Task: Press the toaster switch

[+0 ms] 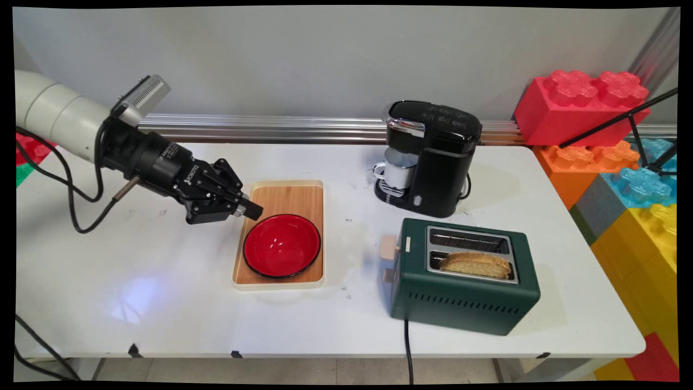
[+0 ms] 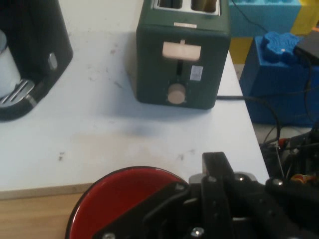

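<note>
Red bowl [image 1: 281, 246] [image 2: 124, 199] sits on the wooden tray [image 1: 287, 195] left of the middle of the white table [image 1: 162, 303], and the black gripper [image 1: 252, 208] [image 2: 214, 167], reaching in from the left, is at the bowl's far left rim. The claw is closed. To the right stand the black coffee machine [image 1: 438, 162] with a white mug [image 1: 398, 168] far back, and nearer the green toaster [image 1: 465, 292] with a bread slice [image 1: 476, 264] in its near slot.
</note>
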Robot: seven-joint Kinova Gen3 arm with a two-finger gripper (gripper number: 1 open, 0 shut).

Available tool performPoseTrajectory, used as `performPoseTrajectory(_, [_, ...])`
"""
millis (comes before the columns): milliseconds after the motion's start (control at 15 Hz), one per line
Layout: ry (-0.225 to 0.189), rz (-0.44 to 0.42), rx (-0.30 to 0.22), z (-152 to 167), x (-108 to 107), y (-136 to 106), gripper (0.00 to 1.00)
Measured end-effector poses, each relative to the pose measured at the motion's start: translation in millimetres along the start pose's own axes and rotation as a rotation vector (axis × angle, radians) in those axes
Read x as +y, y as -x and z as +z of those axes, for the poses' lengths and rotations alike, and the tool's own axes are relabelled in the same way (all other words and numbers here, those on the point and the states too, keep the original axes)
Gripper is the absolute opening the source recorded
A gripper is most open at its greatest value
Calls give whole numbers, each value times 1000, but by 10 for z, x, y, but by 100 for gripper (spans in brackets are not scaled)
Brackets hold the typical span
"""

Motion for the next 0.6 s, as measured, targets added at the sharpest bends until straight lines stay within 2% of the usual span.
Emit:
performPoseTrajectory(333, [11,17,37,126,-51,-88,0])
performPoseTrajectory(600, [19,41,87,457,-150,-267,0])
